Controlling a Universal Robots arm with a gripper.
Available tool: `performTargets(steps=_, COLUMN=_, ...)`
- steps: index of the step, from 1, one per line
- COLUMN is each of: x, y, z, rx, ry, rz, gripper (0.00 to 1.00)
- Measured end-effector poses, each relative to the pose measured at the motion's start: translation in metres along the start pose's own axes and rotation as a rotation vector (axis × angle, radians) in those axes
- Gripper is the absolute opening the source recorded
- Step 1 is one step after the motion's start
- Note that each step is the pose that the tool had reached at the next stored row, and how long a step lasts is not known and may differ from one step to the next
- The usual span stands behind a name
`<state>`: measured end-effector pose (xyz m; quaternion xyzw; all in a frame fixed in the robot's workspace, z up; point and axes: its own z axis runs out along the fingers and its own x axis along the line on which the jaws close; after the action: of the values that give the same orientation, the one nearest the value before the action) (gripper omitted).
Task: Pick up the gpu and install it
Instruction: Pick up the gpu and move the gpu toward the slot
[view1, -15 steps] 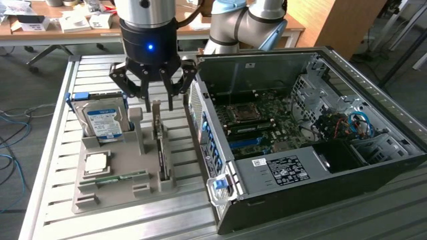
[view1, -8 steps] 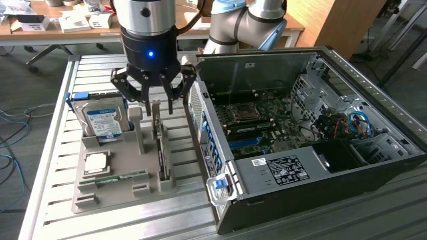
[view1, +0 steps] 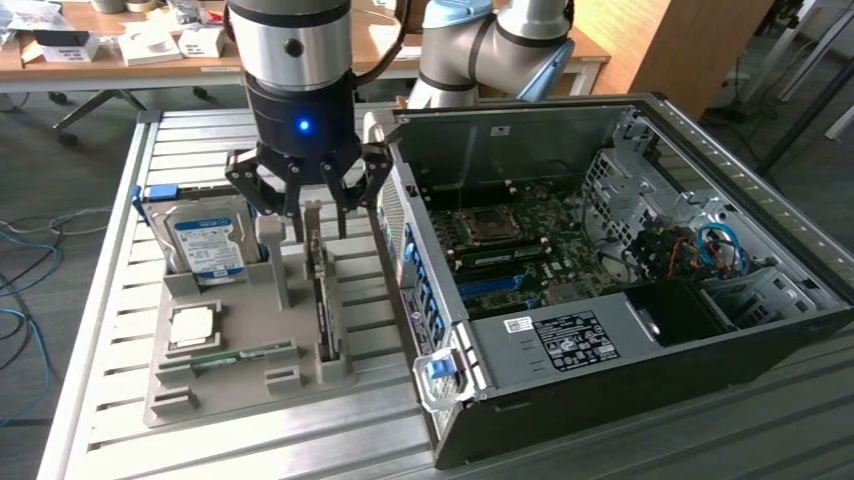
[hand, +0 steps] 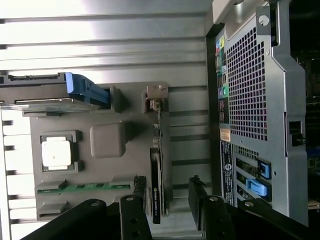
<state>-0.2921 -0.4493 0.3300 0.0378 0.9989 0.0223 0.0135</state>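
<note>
Resting on a slatted metal table, tray with gpu; desk behind.

Bright, even light — glare on the table

**Two Eyes on One Bench**

The exterior camera sits high and off my arm, looking down at an angle: grey tray left of frame, computer case right. My wrist camera looks straight down past my fingers, close in. Both share the tray and the case's rear panel.
</note>
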Motion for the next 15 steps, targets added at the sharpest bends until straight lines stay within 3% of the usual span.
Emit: performTargets(steps=15, x=0.001, y=-0.001, z=0.0227, rx=0.0001, ry=0.0001, rz=0.0, gripper=0.47)
